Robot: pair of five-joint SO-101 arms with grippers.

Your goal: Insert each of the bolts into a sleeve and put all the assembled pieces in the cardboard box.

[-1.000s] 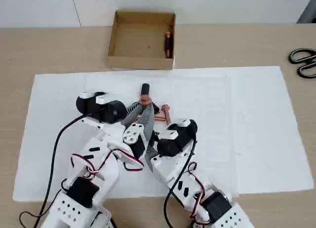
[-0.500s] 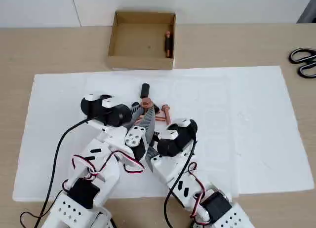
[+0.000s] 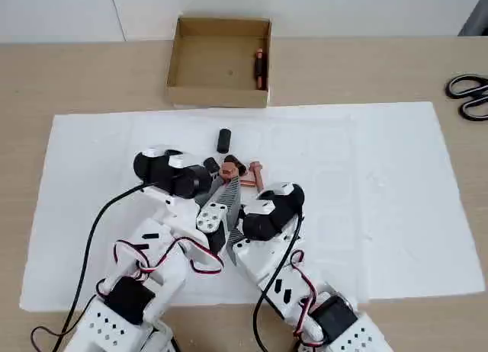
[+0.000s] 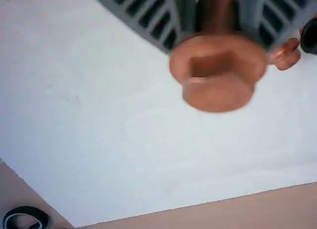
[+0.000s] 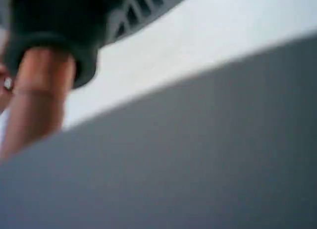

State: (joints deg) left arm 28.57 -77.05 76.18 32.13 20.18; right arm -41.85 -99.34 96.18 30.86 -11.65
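Left gripper (image 3: 227,177) clamps a copper bolt (image 4: 218,73) over the white sheet (image 3: 381,200).
It's closed on the shank, head sticking out. The right gripper (image 3: 235,203) crowds in beside it, grip impossible to tell. A loose black sleeve (image 3: 223,140) lies just beyond them, the cardboard box (image 3: 217,97) farther beyond, one assembled piece (image 3: 259,68) inside.

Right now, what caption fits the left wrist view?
Left gripper clamps a copper bolt, head toward camera, above the white sheet.
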